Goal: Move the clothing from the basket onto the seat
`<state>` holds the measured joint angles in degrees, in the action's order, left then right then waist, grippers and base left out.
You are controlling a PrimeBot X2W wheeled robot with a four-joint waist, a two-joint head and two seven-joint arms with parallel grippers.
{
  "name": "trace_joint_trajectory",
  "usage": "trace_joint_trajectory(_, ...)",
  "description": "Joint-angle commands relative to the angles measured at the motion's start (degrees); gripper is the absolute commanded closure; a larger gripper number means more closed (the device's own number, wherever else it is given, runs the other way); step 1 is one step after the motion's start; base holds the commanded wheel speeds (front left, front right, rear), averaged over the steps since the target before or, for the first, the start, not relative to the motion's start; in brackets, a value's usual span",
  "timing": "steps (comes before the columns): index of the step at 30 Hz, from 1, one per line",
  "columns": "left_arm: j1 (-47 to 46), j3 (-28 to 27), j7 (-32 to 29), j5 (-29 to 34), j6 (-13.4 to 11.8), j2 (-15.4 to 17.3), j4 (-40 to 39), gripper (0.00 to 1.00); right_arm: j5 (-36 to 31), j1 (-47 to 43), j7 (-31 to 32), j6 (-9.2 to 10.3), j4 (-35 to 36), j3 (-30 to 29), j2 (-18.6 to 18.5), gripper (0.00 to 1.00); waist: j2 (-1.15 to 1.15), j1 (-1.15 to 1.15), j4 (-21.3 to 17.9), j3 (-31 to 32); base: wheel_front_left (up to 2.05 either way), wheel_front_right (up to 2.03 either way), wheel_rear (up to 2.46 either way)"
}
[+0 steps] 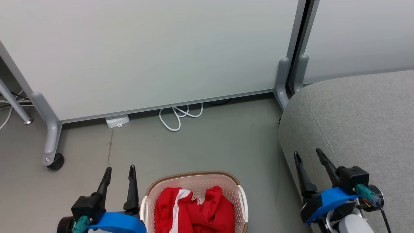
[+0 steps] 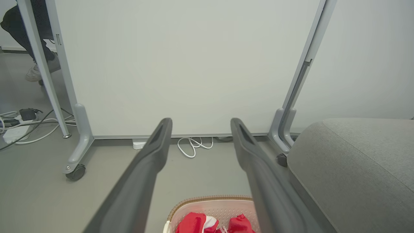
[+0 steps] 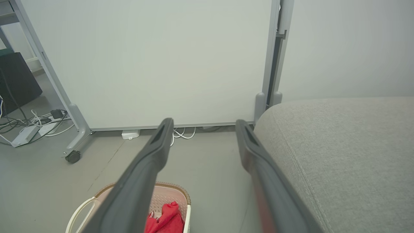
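Observation:
The cream perforated basket (image 1: 241, 197) with a brown rim stands on the floor at the bottom centre of the head view. Red clothing (image 1: 194, 212) fills it, one piece with a broad white stripe. My left gripper (image 1: 119, 171) hangs open just left of the basket, nothing between its fingers. My right gripper (image 1: 309, 157) is open in front of the grey seat (image 1: 359, 119) at the right, also empty. The left wrist view has the basket (image 2: 194, 207) and clothing (image 2: 194, 223) low between the fingers; the right wrist view has the basket (image 3: 176, 191) at lower left and the seat (image 3: 349, 155) at right.
A white partition panel (image 1: 145, 55) on grey castor legs (image 1: 51, 142) stands behind the basket. A white cable loop (image 1: 178, 116) and a small white box (image 1: 117, 121) lie at its foot. Bare grey floor (image 1: 210, 145) lies between basket and panel. A person's shoe (image 2: 34, 72) shows beyond the panel.

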<state>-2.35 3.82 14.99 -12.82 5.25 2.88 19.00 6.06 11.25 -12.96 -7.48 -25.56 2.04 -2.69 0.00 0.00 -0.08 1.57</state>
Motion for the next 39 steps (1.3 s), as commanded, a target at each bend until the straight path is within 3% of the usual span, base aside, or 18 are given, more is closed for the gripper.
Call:
trace_joint_trajectory(1, 0.1, 0.0, 0.3, -0.2, -0.2, 0.0, 0.1, 0.00, 0.1, 0.2, -0.3, -0.03, -0.1, 0.1, -0.4, 0.00, 0.00, 0.00, 0.0, 0.0, 0.00, 0.00, 0.00)
trace_joint_trajectory(16, -1.9, 1.9, 0.3, -1.8, -0.2, 0.0, 2.8, 0.00, 0.9, 2.3, -0.1, -0.03, 1.4, 1.6, -0.4, 0.00, 0.00, 0.00, -1.4, -3.6, 0.00, 0.00, 0.00)
trace_joint_trajectory(33, -20.4, 3.1, -3.5, -3.5, 0.7, 2.0, 21.1, 0.00, 3.1, 14.6, -1.0, -0.03, 9.3, 8.4, -0.3, 0.00, 0.00, 0.00, -10.2, -27.3, 0.00, 0.00, 0.00)
trace_joint_trajectory(39, -27.4, 2.0, -5.8, -3.4, -1.5, 4.1, 29.0, 0.00, 4.9, 17.6, -1.8, -0.03, 10.5, 12.0, -0.3, 0.00, 0.00, 0.00, -13.4, -33.7, 0.00, 0.00, 0.00)
